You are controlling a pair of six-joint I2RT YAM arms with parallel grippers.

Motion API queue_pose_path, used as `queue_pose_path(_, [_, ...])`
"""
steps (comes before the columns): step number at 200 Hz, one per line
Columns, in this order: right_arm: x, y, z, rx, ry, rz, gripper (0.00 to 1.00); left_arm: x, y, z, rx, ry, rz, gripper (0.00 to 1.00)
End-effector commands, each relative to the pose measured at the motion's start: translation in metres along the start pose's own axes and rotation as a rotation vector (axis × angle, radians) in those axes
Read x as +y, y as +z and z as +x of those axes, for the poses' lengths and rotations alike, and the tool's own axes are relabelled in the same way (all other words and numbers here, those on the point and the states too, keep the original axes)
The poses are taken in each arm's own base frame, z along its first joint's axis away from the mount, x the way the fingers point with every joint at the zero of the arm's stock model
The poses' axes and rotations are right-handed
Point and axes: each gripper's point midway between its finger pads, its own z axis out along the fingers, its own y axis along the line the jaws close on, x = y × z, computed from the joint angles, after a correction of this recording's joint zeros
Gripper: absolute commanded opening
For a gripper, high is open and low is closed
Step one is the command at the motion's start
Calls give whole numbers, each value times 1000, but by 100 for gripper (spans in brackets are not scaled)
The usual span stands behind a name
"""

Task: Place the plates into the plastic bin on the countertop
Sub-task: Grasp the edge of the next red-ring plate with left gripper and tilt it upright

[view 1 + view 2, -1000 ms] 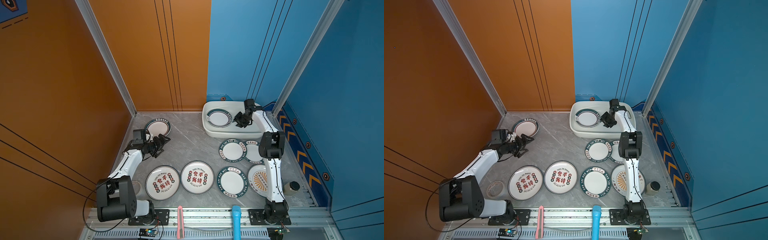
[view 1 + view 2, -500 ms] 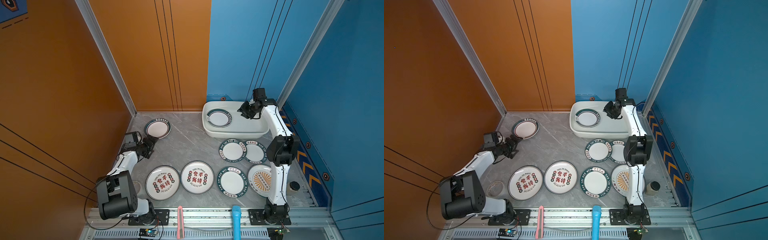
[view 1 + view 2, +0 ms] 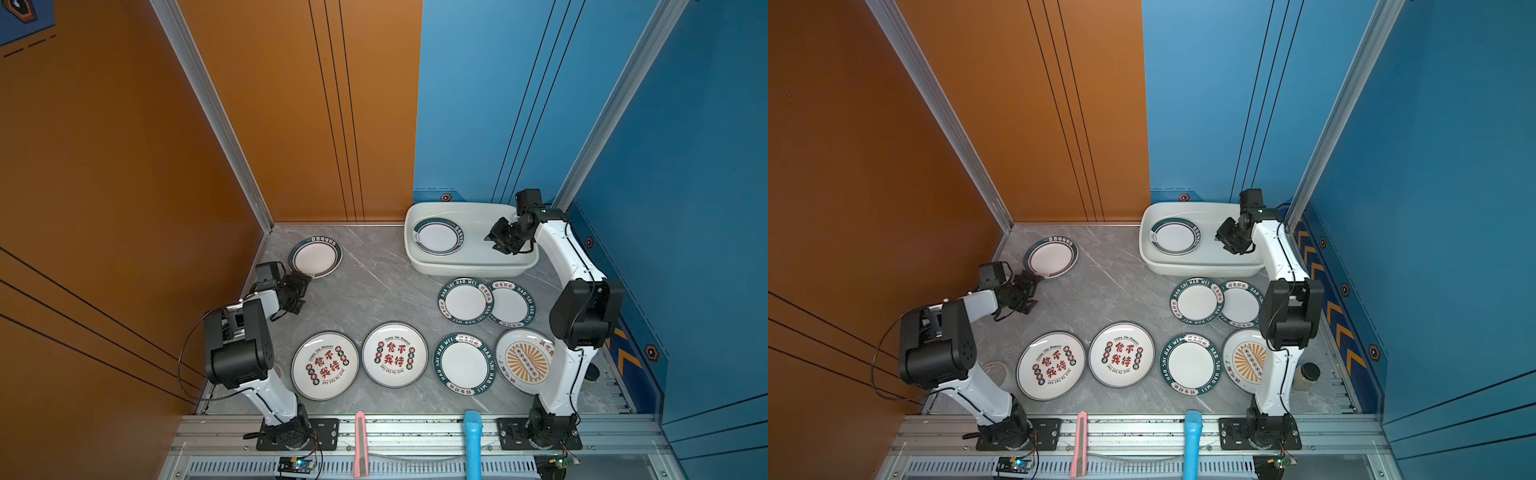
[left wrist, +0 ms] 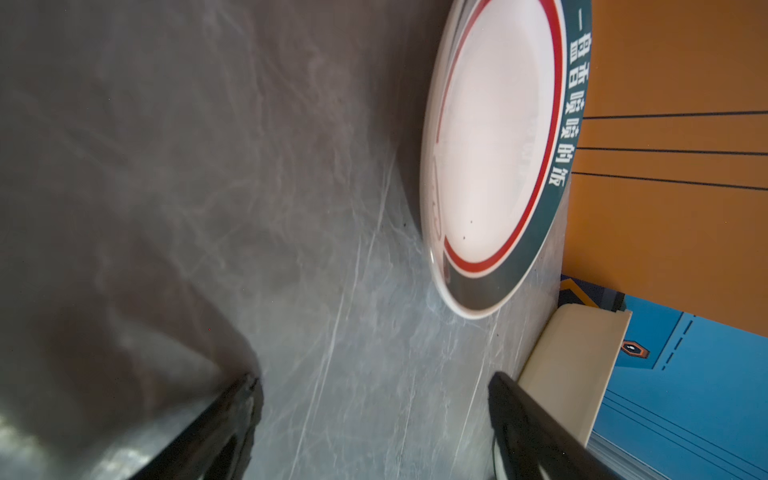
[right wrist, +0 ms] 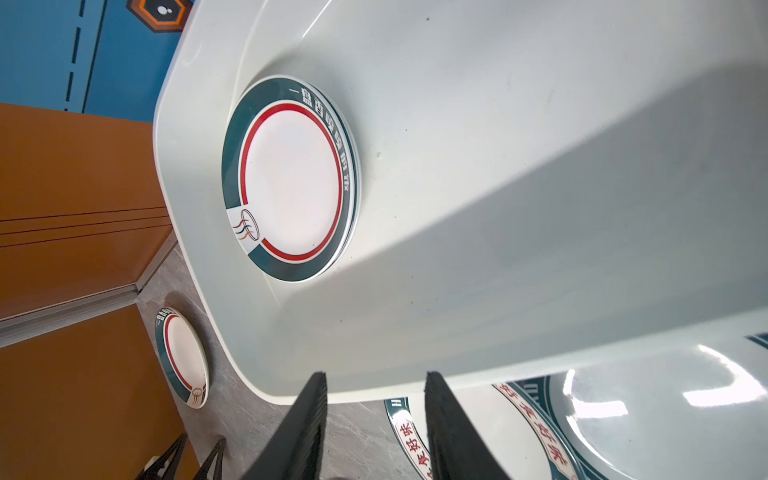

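A stack of green-rimmed plates (image 3: 437, 236) (image 5: 291, 178) lies in the left half of the white plastic bin (image 3: 469, 266) (image 5: 498, 166). My right gripper (image 3: 492, 243) (image 5: 376, 376) hangs over the bin's right end, open and empty. A matching plate (image 3: 316, 257) (image 4: 494, 145) lies far left on the grey countertop (image 3: 374, 286). My left gripper (image 3: 305, 282) (image 4: 374, 380) is low just in front of it, open wide, holding nothing. Several more plates lie in front of the bin, among them two with red characters (image 3: 325, 365) (image 3: 395, 354) and a sunburst one (image 3: 525, 361).
A tape roll (image 3: 995, 371) lies by the left arm's base, and a small jar (image 3: 1308, 374) stands by the right arm. A pink knife (image 3: 360, 442) and a blue handle (image 3: 472, 440) rest on the front rail. Orange and blue walls close in three sides.
The left arm's elbow has swung forward, and its gripper sits slightly back from the far-left plate. The right arm's elbow has risen, and its gripper has shifted toward the bin's right end.
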Motion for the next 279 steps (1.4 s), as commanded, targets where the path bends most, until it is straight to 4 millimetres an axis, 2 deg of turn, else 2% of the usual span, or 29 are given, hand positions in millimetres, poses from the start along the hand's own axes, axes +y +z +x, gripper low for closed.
queue_pose_path(1, [0, -25, -7, -66, -24, -5, 42, -11, 10, -17, -31, -2, 27, 88])
queue_pose_path(37, [-1, -30, -3, -70, -23, -4, 42, -8, 27, -23, -20, -8, 19, 88])
queue_pose_path(40, [-1, -31, -3, -70, -22, -4, 42, -7, 28, -23, -19, -8, 18, 83])
queue_pose_path(79, [-5, -37, 1, -73, -24, -1, 42, 1, 49, -22, 3, -36, 33, 63])
queue_pose_path(145, [-6, -36, 5, -62, -27, -2, 42, 19, 64, -15, 30, -41, -2, 45])
queue_pose_path(147, [-6, -36, 5, -62, -28, -1, 42, 10, 64, -20, 21, -32, 15, 45])
queue_pose_path(153, [-5, -36, 6, -60, -31, -3, 42, 7, 65, -22, 21, -29, 23, 43])
queue_pose_path(174, [-2, -38, 8, -62, -40, -8, 42, 8, 68, -21, 27, -32, 27, 39])
queue_pose_path(183, [-10, -32, 15, -41, -33, 11, 42, 8, 68, -21, 26, -30, 29, 36])
queue_pose_path(223, [-15, -33, 22, -33, -41, 16, 42, 11, 73, -21, 22, -50, 36, 25])
queue_pose_path(243, [-18, -34, 26, -27, -46, 19, 42, 7, 74, -21, 19, -54, 49, 20])
queue_pose_path(267, [-20, -35, 30, -23, -46, 18, 42, 1, 73, -20, 27, -40, 66, 9])
queue_pose_path(279, [-21, -36, 32, -23, -46, 19, 42, 0, 72, -20, 30, -37, 73, 7])
